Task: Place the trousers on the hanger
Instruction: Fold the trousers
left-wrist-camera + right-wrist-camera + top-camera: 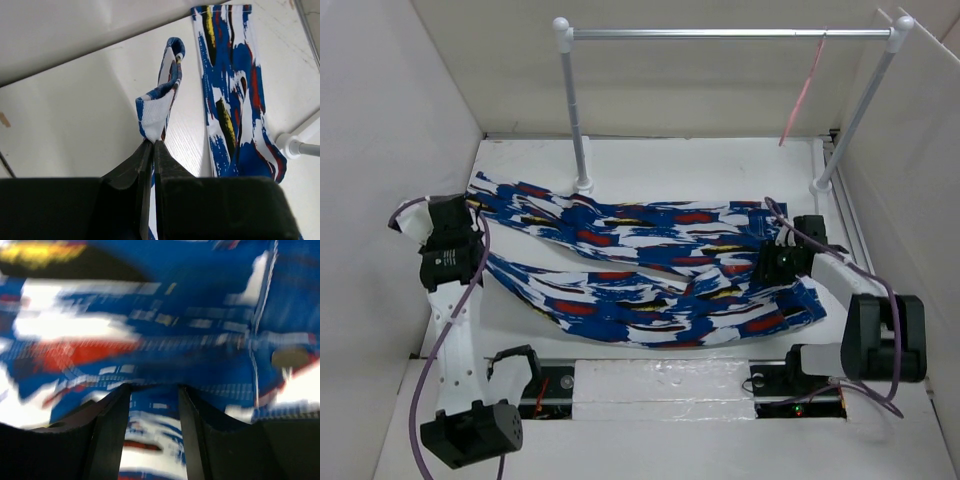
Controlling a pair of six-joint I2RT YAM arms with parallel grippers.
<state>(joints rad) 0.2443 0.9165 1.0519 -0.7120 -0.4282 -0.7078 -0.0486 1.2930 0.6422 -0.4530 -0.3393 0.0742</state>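
The blue-and-white printed trousers [640, 250] lie spread across the table, legs to the left and waist to the right. My left gripper [472, 212] is shut on the cuff of one leg [155, 112], and its closed tips [153, 142] hold that cuff well above the table. The other leg [235, 90] lies flat beside it. My right gripper [767, 265] is at the waist end. Its fingers stand apart [154, 387], pressed into the fabric [150, 315] near a small button [290, 357]. The thin pink hanger [804, 92] hangs from the right end of the rail.
A silver rail [720, 33] on two white posts spans the back of the table. The base of its left post [292, 145] stands close to the legs. White walls enclose the table on the left, back and right.
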